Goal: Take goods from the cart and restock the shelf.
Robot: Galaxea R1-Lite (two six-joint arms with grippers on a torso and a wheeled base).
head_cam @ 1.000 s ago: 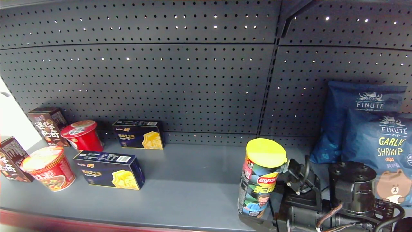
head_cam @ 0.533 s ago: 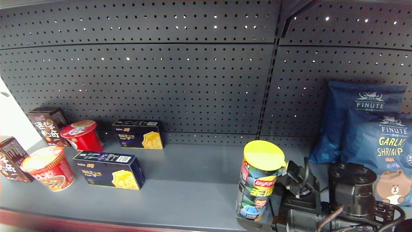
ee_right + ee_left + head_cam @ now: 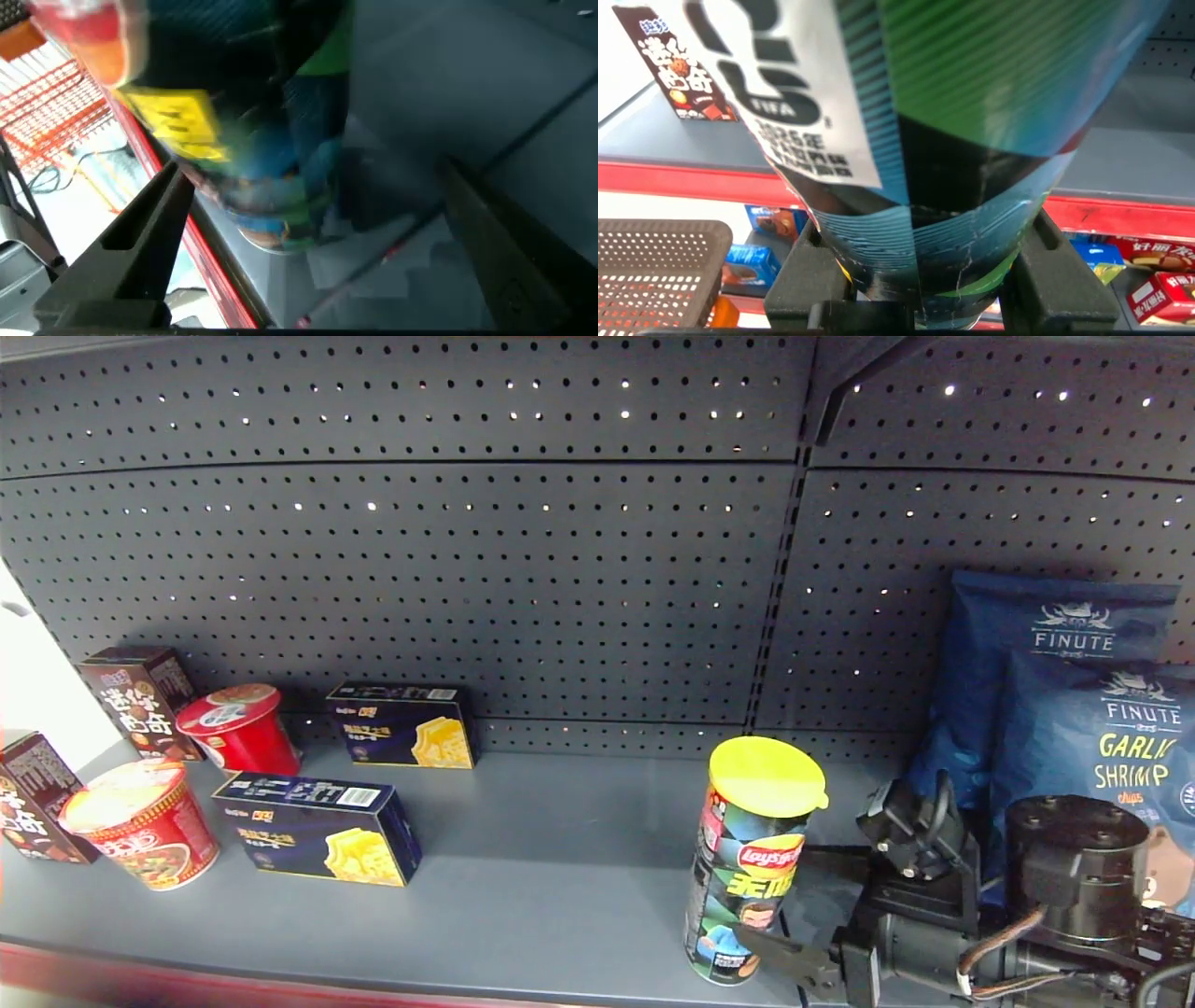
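Grey pegboard shelf (image 3: 560, 877): a yellow-lidded chips can (image 3: 752, 859) stands upright near the front, blue chips bags (image 3: 1102, 737) to its right. The right gripper (image 3: 822, 887) lies beside it, jaws spread, gripping nothing; the left gripper (image 3: 920, 280) clenches a second can (image 3: 952, 140).

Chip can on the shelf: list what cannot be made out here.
Right wrist view: print on the chip can, blurred, between the right gripper fingers.
Head view: a bit of its lower right side, behind one finger; lower parts of the blue bags, behind the right arm.
Left wrist view: top of the second can in the left gripper, cut off by the edge.
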